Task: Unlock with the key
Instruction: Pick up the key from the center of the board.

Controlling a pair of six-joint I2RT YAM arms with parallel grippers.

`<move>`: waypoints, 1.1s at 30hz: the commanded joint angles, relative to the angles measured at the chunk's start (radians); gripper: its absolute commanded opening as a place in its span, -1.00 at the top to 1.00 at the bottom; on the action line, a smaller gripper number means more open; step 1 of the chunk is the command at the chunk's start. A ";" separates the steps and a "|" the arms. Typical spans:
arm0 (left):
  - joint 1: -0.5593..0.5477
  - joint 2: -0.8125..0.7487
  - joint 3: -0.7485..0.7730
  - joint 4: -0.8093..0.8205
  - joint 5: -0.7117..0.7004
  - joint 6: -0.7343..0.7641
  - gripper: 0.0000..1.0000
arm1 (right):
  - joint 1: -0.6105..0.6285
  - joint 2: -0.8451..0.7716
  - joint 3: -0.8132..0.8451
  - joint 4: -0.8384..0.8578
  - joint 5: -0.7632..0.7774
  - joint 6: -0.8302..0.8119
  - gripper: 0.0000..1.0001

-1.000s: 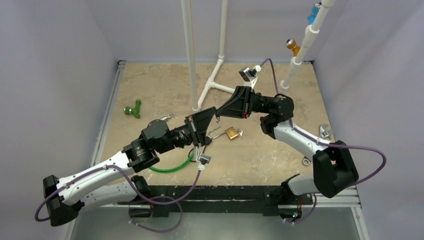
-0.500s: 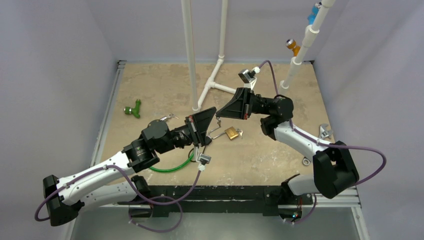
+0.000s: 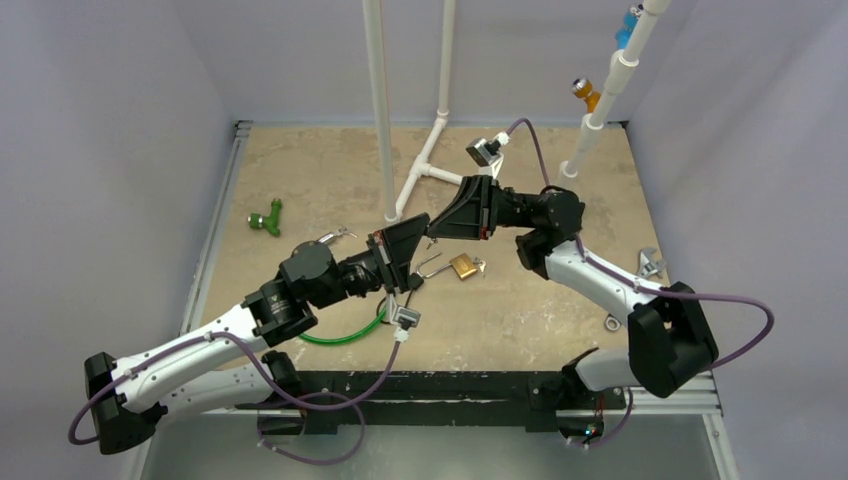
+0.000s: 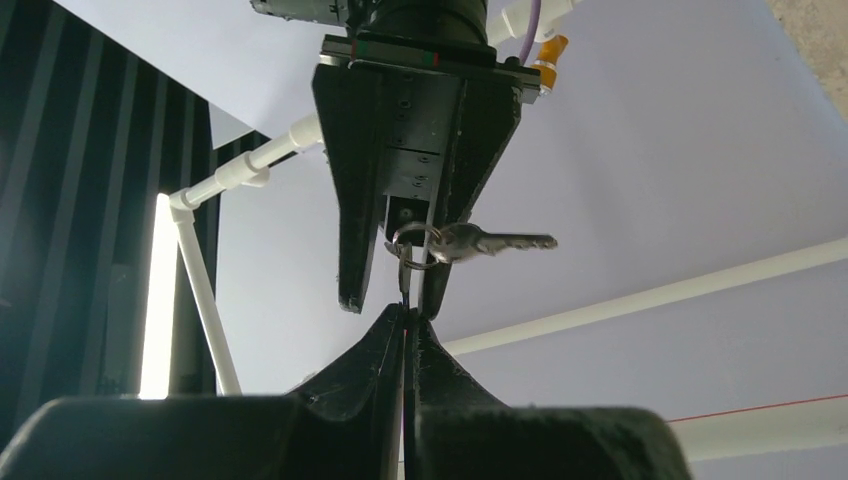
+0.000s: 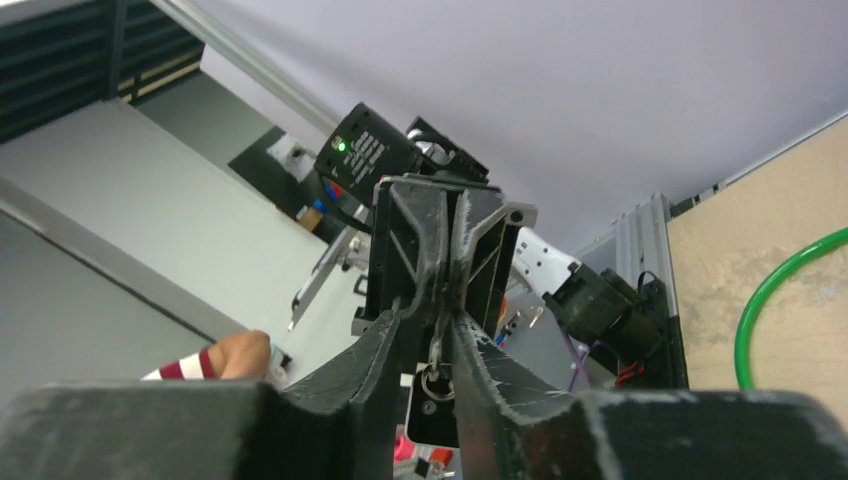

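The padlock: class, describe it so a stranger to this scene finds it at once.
On the tan table, look near the middle, beyond and right of the green hose. The padlock lies there: a brass block with a silver shackle at its left, the only brass thing on the tabletop.

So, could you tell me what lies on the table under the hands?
The brass padlock lies there, body visible; the left hand covers its shackle's end. The left hand holds the key ring above.

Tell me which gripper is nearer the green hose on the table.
Left. The left gripper is just beyond the green hose; the right gripper meets it tip to tip at the key ring, farther away.
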 commanded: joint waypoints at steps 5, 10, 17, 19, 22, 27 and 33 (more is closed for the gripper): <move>0.003 -0.015 -0.009 0.020 -0.018 0.156 1.00 | 0.042 -0.012 0.049 -0.003 -0.014 -0.042 1.00; 0.005 -0.021 -0.012 0.019 -0.021 0.158 1.00 | 0.039 -0.020 0.029 0.023 -0.016 -0.029 1.00; 0.008 -0.034 -0.026 0.035 -0.013 0.155 1.00 | -0.004 -0.067 0.031 -0.076 -0.030 -0.082 1.00; 0.008 -0.036 -0.021 0.041 -0.012 0.145 0.97 | -0.005 -0.102 0.062 -0.271 -0.050 -0.216 1.00; 0.009 -0.039 -0.008 0.040 -0.024 0.111 0.69 | -0.005 -0.163 0.161 -0.795 -0.006 -0.600 1.00; 0.009 -0.054 0.007 0.005 -0.070 0.017 0.38 | -0.002 -0.195 0.259 -1.184 0.051 -0.928 1.00; 0.008 -0.066 0.051 -0.061 -0.139 -0.162 -0.50 | -0.001 -0.218 0.254 -1.366 0.105 -1.058 1.00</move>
